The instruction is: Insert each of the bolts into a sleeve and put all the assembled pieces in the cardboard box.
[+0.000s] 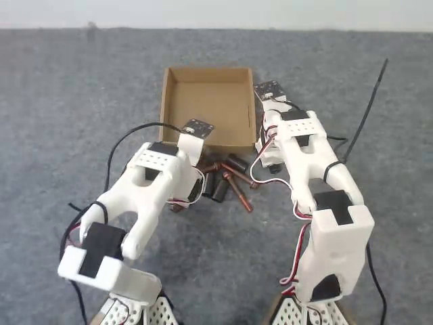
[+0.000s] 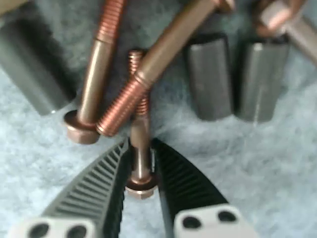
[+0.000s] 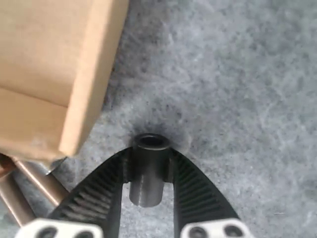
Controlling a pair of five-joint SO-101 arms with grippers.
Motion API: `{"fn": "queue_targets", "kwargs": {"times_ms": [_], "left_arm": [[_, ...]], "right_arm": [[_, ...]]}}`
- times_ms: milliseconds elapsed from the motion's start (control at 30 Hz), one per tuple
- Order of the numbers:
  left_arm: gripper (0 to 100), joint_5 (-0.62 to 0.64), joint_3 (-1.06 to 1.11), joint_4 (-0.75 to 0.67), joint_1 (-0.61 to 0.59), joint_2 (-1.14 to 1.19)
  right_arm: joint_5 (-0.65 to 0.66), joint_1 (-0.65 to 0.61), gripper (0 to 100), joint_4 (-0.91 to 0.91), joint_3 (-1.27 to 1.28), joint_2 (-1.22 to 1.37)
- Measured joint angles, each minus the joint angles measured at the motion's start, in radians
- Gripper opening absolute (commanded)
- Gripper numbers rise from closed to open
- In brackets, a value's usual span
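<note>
My left gripper (image 2: 140, 163) is shut on a copper bolt (image 2: 138, 148), gripping its shank close to the head, low over the grey carpet. Two more copper bolts (image 2: 96, 69) (image 2: 163, 54) lie crossed just beyond it, among several dark sleeves (image 2: 210, 79). My right gripper (image 3: 148, 171) is shut on a dark sleeve (image 3: 147, 168) that stands with its open bore up, beside a corner of the cardboard box (image 3: 64, 74). In the high view the box (image 1: 210, 101) sits at the back, with the bolts (image 1: 237, 189) and sleeves (image 1: 215, 184) in front of it between the two arms.
Grey carpet covers the whole table. The left arm (image 1: 145, 196) and the right arm (image 1: 311, 176) flank the pile of parts. Cables (image 1: 369, 108) trail at the right of the high view. Open carpet lies left and right of the box.
</note>
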Motion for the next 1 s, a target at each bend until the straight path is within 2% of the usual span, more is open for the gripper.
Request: {"fn": "queue_targets", "kwargs": {"times_ms": [100, 233, 367, 500, 633, 867, 1000], "left_arm": [[1, -0.097, 0.0, 0.055, -0.009, -0.021], [1, -0.304, 0.003, 0.21, -0.074, -0.15], [1, -0.559, 0.003, 0.338, -0.186, -0.31], [1, -0.752, -0.014, 0.377, -0.311, -0.4], [2, -0.783, -0.052, 0.344, -0.399, -0.4], [10, -0.786, -0.063, 0.216, -0.47, -0.233], [11, -0.749, -0.083, 0.146, -0.503, -0.183]], "right_arm": [[0.0, 0.0, 0.7, 0.0, 0.0, 0.0], [0.0, 0.0, 0.7, 0.0, 0.0, 0.0], [0.0, 0.0, 0.7, 0.0, 0.0, 0.0], [0.0, 0.0, 0.7, 0.0, 0.0, 0.0], [0.0, 0.0, 0.7, 0.0, 0.0, 0.0], [0.0, 0.0, 0.7, 0.0, 0.0, 0.0], [0.0, 0.0, 0.7, -0.002, 0.0, 0.0]]}}
